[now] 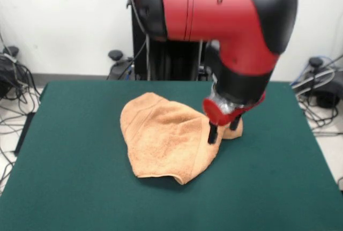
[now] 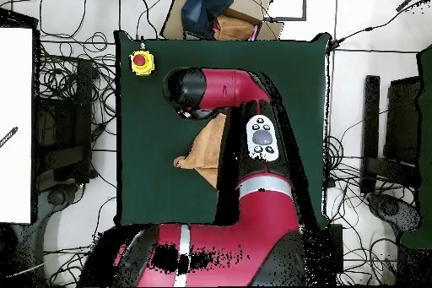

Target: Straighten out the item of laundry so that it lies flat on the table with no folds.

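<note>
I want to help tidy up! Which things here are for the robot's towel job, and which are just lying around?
For the job:
- towel, still rumpled and folded
- green table
- pincer, fingers well above the towel

Just lying about:
- red button on a yellow box at a table corner
- cables on the floor
- cardboard box beyond the table

— Where's the arm (image 1: 214,6)?
— Reaching out from the pedestal, its wrist bent steeply downward.
— And the gripper (image 1: 223,129)?
— Pointing down, its two dark jaws set wide apart, tips high above the table.
</note>
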Tool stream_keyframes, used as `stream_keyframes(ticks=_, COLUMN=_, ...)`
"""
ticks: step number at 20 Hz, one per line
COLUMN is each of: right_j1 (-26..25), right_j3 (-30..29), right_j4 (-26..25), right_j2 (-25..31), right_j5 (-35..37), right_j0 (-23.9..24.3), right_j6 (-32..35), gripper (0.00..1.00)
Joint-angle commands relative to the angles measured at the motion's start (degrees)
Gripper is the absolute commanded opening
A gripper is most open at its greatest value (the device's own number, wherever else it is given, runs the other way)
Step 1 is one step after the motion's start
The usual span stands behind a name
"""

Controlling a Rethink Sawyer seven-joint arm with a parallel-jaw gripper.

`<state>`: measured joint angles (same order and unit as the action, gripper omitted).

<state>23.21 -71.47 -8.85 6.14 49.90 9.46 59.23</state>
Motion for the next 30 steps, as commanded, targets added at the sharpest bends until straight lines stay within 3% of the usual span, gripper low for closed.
stream_keyframes(ticks=1, right_j1=9.4, right_j3=-4.6, right_j4=4.6, right_j2=-2.9, right_j5=11.1, right_j0=-4.0, right_j6=19.3, gripper=1.0)
stream_keyframes(ticks=10, right_j1=13.6, right_j3=-1.3, right_j4=8.0, right_j2=-6.4, right_j5=21.8, right_j0=-6.4, right_j6=22.3, gripper=1.0)
stream_keyframes(ticks=18, right_j1=13.2, right_j3=-6.6, right_j4=8.3, right_j2=-6.3, right_j5=15.6, right_j0=-6.3, right_j6=20.6, gripper=1.0)
stream_keyframes(ticks=24, right_j1=6.2, right_j3=-2.4, right_j4=7.2, right_j2=-3.7, right_j5=11.7, right_j0=-3.7, right_j6=14.9, gripper=1.0)
stream_keyframes(ticks=30, right_j1=-1.3, right_j3=6.2, right_j4=4.4, right_j2=-3.5, right_j5=11.3, right_j0=-3.4, right_j6=12.7, gripper=1.0)
